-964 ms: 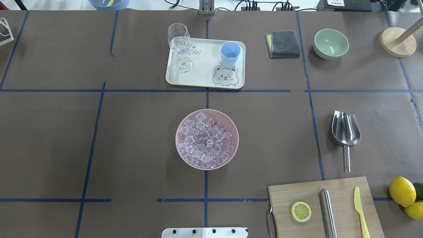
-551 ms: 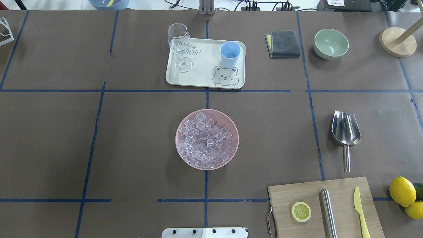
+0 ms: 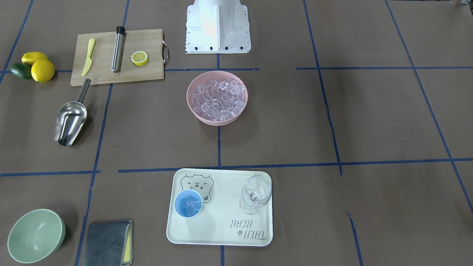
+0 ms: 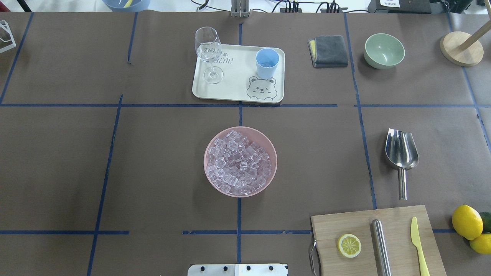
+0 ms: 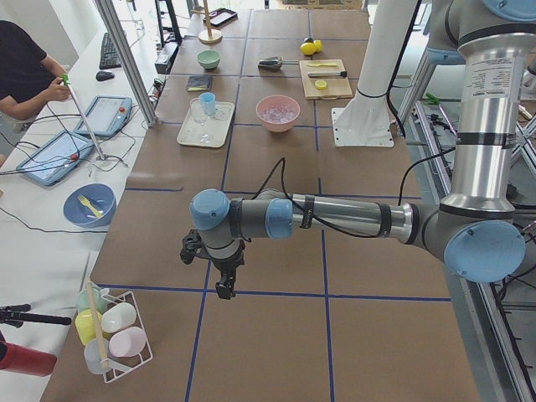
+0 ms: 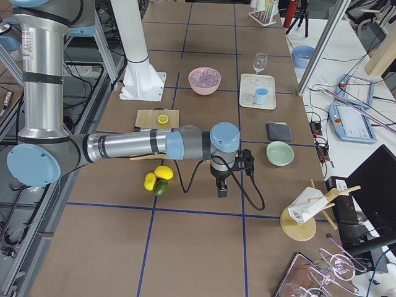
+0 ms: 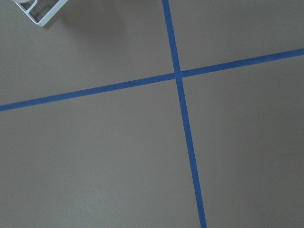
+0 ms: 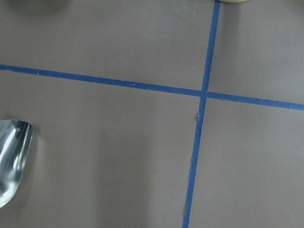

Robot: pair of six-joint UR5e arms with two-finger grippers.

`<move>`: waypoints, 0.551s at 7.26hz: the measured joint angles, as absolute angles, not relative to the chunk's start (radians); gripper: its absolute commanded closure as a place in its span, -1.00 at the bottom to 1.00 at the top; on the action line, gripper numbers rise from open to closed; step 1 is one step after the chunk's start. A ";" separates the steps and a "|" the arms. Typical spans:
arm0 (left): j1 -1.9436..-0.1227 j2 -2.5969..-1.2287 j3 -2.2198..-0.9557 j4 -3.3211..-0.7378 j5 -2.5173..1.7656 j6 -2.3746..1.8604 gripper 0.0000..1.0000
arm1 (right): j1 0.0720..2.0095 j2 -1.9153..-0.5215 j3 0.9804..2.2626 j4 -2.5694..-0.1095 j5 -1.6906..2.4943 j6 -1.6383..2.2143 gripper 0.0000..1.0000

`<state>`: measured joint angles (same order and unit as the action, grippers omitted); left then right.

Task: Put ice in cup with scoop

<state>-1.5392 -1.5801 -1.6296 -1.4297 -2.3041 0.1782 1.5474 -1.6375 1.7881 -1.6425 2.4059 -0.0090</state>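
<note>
- Left gripper (image 5: pixel 224 285) and right gripper (image 6: pixel 221 189) are hanging well apart from the task things. Only the side views show them, and the fingers are fully open.
- Scoop (image 4: pixel 401 153) is lying flat on the robot's right, handle pointing toward the cutting board (image 4: pixel 330 226). Steel, so probably stiff and slick; the thin handle is looking like the place to grip, firmly.
- Ice (image 4: pixel 239 163) is filling the pink bowl (image 4: pixel 205 161); cubes are probably light and slippery.
- Cup (image 3: pixel 188 204) is standing on the tray (image 3: pixel 221 207), a few cubes showing inside.
</note>
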 measured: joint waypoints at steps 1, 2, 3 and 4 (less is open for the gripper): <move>-1.539 -1.580 -1.622 -1.431 -2.317 0.174 -1.00 | 1.548 -1.640 1.783 -1.640 2.411 0.035 -1.00; -1.539 -1.582 -1.620 -1.431 -2.323 0.171 -1.00 | 1.549 -1.645 1.767 -1.636 2.412 0.053 -1.00; -1.540 -1.585 -1.623 -1.429 -2.332 0.169 -1.00 | 1.549 -1.644 1.741 -1.633 2.412 0.058 -1.00; -1.548 -1.589 -1.626 -1.428 -2.348 0.168 -1.00 | 1.548 -1.642 1.714 -1.631 2.412 0.058 -1.00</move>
<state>-1.5481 -1.5892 -1.6260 -1.4276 -2.3480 0.1677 1.5485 -1.6421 1.7137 -1.6310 2.4116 0.0583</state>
